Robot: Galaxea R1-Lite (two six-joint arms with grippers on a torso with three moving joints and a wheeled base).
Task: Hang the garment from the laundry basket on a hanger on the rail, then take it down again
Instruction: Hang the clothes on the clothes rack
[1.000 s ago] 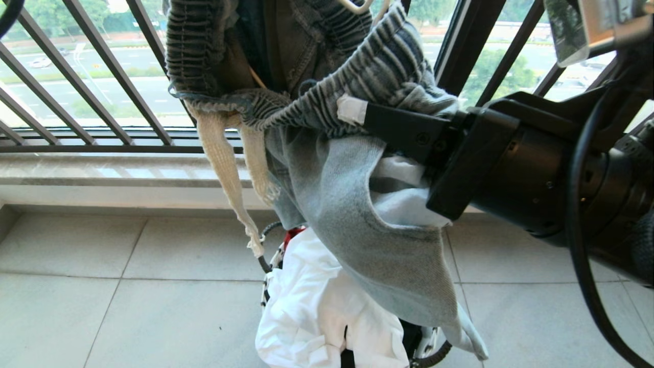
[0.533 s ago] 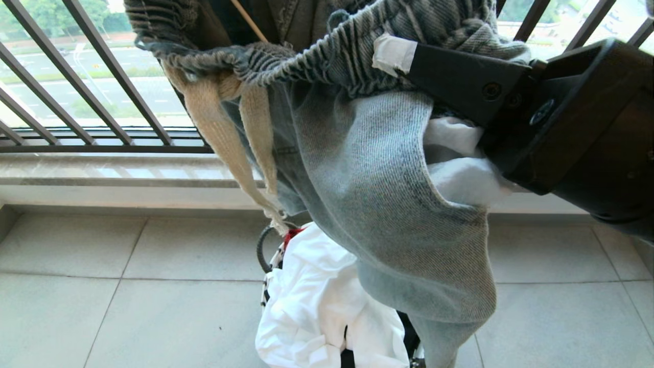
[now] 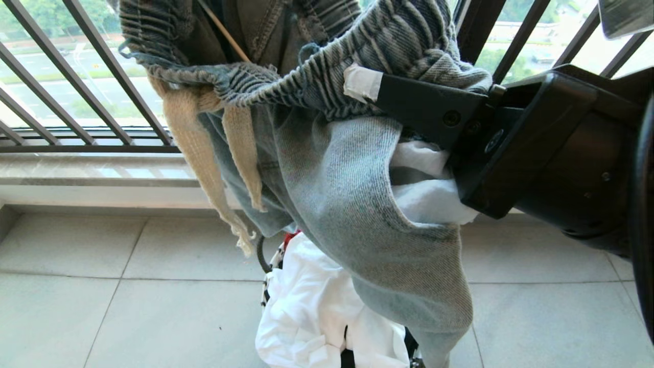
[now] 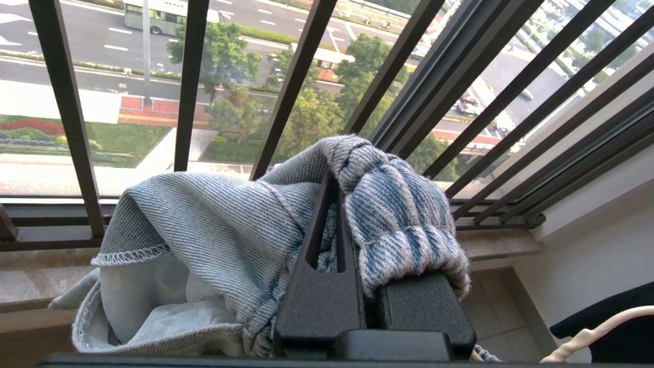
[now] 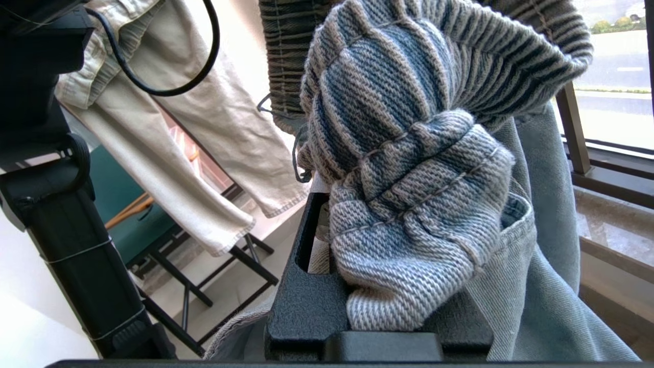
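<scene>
The right gripper (image 3: 375, 92) comes in from the right of the head view, its black fingers pinched together on the ribbed waistband of the denim shorts (image 3: 357, 204). A strip of white tape wraps the fingertip (image 3: 361, 83) where it bites the fabric. From that arm's own camera the right gripper (image 5: 357, 245) is buried under a thick roll of striped elastic, the folds bulging over both fingers.

The left gripper (image 4: 352, 220) is out of the head view, but its wrist camera shows its two fingers closed tight on another bunch of the same waistband, with the shorts (image 4: 219, 230) draped off to one side and a white pocket lining (image 4: 148, 301) turned outward.

Held up between the two grips, the shorts hang in mid-air in front of the black window bars (image 3: 97, 76). The cream drawstring (image 3: 204, 158) dangles from the waistband in two frayed strips, and one leg falls down toward the floor, with a pocket lining (image 3: 424, 189) puffed out just below the right fingers.

Directly underneath stands the laundry basket (image 3: 268, 271) on the pale floor tiles (image 3: 127, 306), only a bit of its patterned rim and black handle showing, since a white cloth (image 3: 317, 317) heaps over it.

Beside the right arm a pale beige garment (image 5: 194, 133) hangs, with a black folding stand (image 5: 214, 276) below it. A bit of a cream hanger (image 4: 598, 337) shows at the corner of the left wrist view.
</scene>
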